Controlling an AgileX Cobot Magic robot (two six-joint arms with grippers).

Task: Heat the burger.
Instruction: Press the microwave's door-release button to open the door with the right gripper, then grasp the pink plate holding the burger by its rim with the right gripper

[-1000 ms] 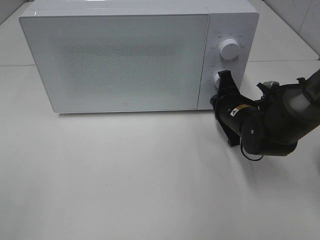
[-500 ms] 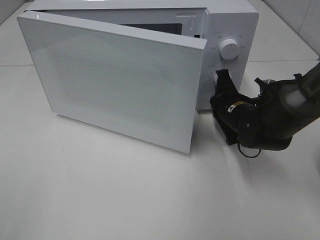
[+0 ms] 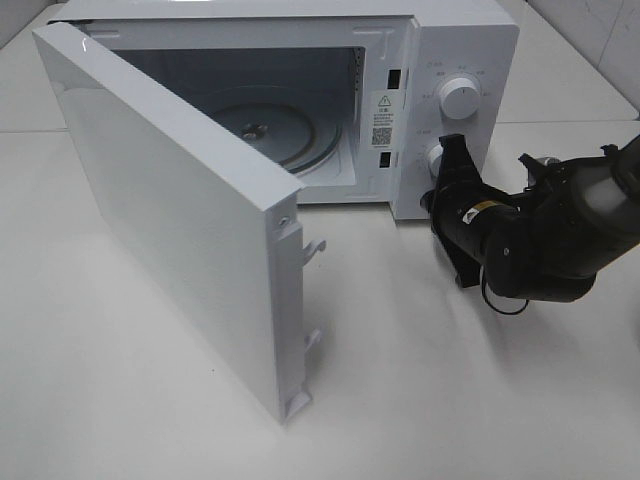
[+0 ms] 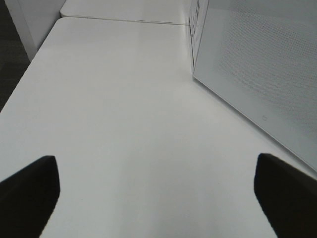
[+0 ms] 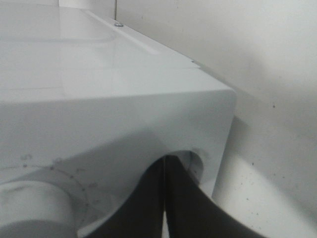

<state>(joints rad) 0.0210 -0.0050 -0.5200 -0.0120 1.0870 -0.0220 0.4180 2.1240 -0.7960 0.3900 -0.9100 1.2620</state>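
Observation:
The burger is out of view in every frame. A white microwave [image 3: 455, 40] stands at the back of the table, its door [image 3: 170, 210] swung wide to the left. Inside, the glass turntable [image 3: 265, 125] lies bare. My right gripper [image 3: 447, 150] is shut, its tips at the panel's lower knob [image 3: 436, 157]; in the right wrist view the closed fingers [image 5: 165, 166] point at the microwave's front corner [image 5: 99, 99]. My left gripper [image 4: 158, 198] is open over bare table, with nothing between its fingers [image 4: 29, 193], and the door's outer face [image 4: 262, 64] is beside it.
The upper knob [image 3: 459, 98] sits above the right gripper. The open door's free edge with its latch hooks [image 3: 300, 330] juts toward the table's front. The right arm [image 3: 540, 240] lies low to the right of the microwave. White table [image 3: 450, 400] spreads around.
The microwave door has gone from closed to wide open, swinging out to the left. The right gripper has stayed at the lower knob, still shut.

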